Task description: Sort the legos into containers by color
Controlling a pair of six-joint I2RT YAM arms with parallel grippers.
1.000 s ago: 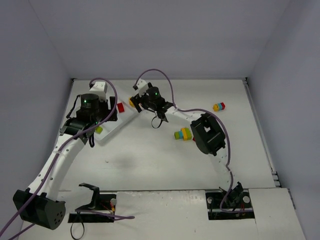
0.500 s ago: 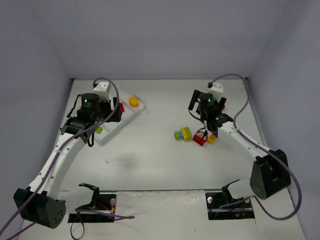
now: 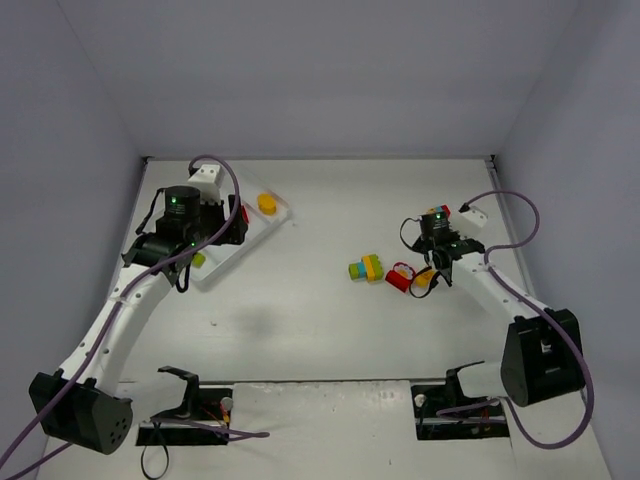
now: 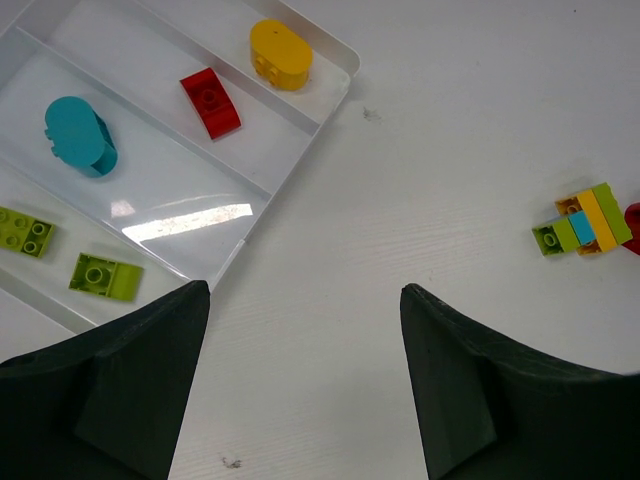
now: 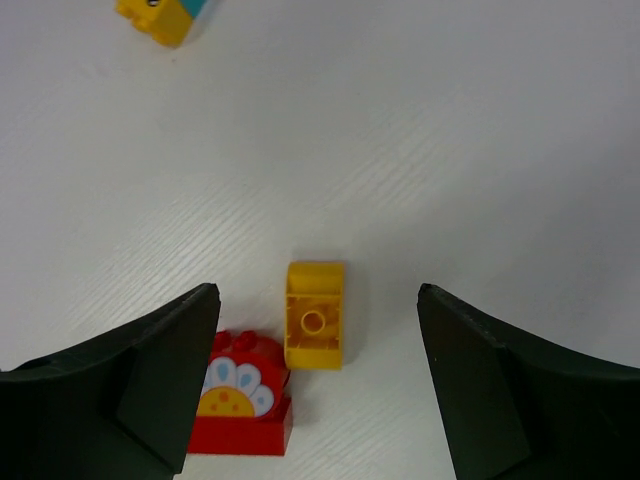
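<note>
One teal brick (image 4: pixel 80 137) in tray (image 4: pixel 190 170), left wrist view only.

No legible text, labels, brands or numbers found. Sole marking: a white-petal, yellow-centre print on the red brick (image 5: pixel 240 405).

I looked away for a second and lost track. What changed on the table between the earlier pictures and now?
The right gripper left the rounded yellow brick in the tray, swung back to its own side and now hangs open over a small yellow brick beside a red brick. The left gripper, open by the tray, and the multi-coloured cluster stayed put.
</note>
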